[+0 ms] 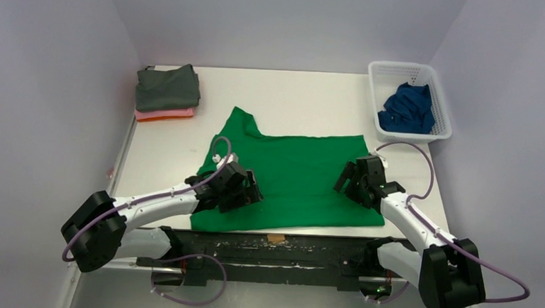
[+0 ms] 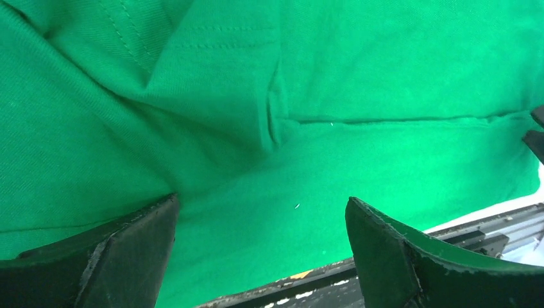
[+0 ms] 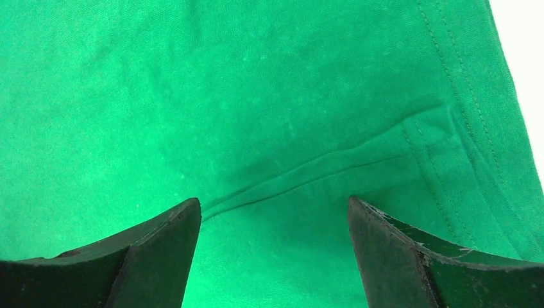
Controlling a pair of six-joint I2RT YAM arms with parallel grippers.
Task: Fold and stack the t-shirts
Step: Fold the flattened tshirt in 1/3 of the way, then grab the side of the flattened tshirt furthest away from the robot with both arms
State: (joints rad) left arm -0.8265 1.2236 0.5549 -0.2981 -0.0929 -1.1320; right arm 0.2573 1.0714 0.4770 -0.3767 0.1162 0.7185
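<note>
Green t-shirt (image 1: 304, 171) beneath left end effector (image 2: 260, 204) (right end effector (image 3: 274, 205) likewise).

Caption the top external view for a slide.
Left end effector and right end effector poised over green t-shirt, folded stack behind.

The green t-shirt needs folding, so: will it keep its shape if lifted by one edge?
Probably floppy: the green t-shirt lies flat with soft creases, so it should droop. Pushed, it would likely bunch rather than slide.
</note>
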